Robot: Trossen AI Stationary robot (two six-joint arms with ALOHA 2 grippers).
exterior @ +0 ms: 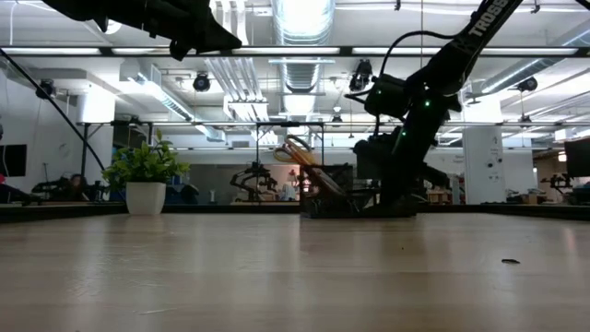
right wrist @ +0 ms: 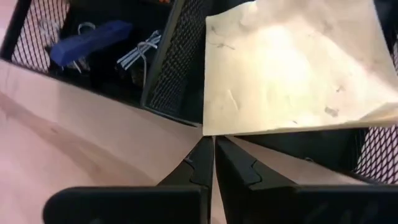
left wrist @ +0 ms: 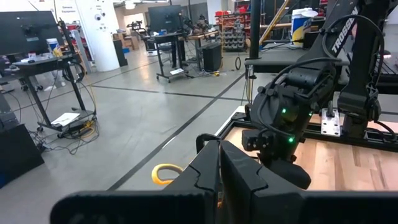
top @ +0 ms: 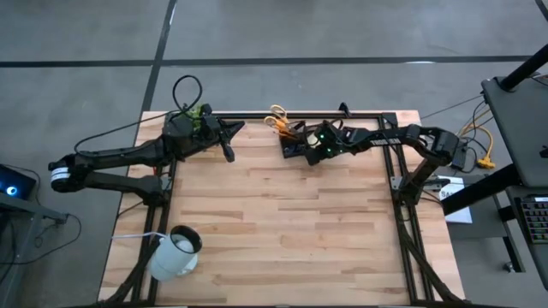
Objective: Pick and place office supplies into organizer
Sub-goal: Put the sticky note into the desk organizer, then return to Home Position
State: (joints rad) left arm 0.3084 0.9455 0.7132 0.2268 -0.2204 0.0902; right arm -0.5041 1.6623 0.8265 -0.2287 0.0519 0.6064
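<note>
The right gripper has its fingers together, empty, by a corner of the yellow pad, which is in the black mesh organizer. A blue clip is lying in a compartment beside the pad. The scissors are sticking up from the organizer's far side. The left gripper, fingers together, is hovering well left of the organizer, near the plant.

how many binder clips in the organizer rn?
2 visible, both in one compartment of the black mesh desk organizer: a blue binder clip and, beside it, a dark binder clip with silver wire handles. More may be hidden in compartments out of view.
</note>
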